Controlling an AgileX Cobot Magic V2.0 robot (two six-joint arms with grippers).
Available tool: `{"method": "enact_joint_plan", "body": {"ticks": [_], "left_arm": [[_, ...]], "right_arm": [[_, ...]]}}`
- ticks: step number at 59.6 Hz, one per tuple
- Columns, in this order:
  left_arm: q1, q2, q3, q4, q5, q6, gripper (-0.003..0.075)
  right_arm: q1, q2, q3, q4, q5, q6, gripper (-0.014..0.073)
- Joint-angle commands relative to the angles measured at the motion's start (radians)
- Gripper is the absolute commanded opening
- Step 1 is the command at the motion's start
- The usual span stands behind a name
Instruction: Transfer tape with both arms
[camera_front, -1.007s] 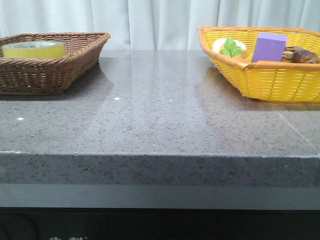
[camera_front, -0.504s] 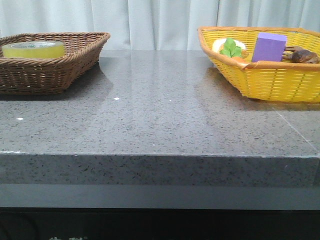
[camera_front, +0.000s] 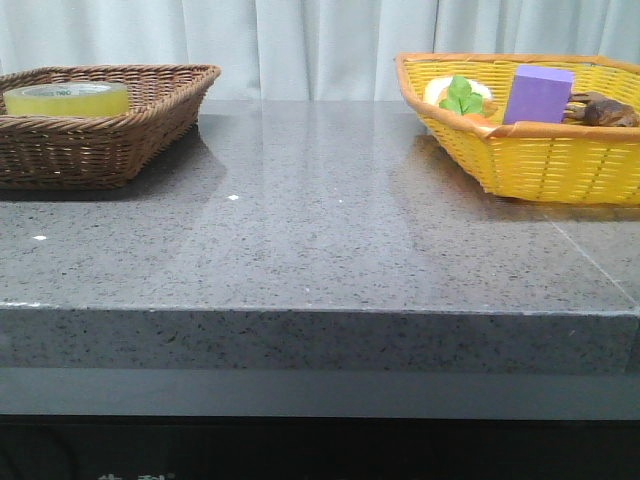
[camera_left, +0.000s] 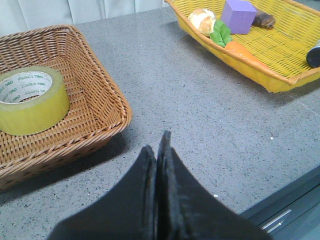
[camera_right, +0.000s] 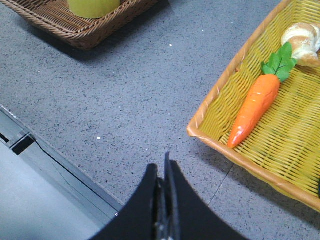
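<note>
Both arms' fingers (camera_left: 159, 150) (camera_right: 162, 167) pressed closed above speckled grey stone table (camera_front: 320, 250), white curtain (camera_front: 300, 45) behind.

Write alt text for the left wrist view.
The shut left end effector hovers over a grey table. A yellow tape roll lies flat in a brown basket; a yellow basket holds a carrot, purple block and bread roll.

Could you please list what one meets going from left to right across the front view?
tape in the brown wicker basket → bare stretch of grey table → yellow basket, holding green leaves, then purple block, then a dark brown object.
</note>
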Motion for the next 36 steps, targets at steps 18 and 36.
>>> {"method": "enact_joint_plan", "body": {"ticks": [18, 36], "left_arm": [[-0.003, -0.017, -0.009, -0.012, -0.097, -0.011, -0.002], [0.25, -0.258, 0.194, -0.011, -0.2, -0.011, -0.002]], "right_arm": [[-0.004, -0.004, -0.023, 0.001, -0.069, -0.006, -0.0067], [-0.004, -0.004, -0.023, 0.001, -0.069, -0.006, -0.0067]]}}
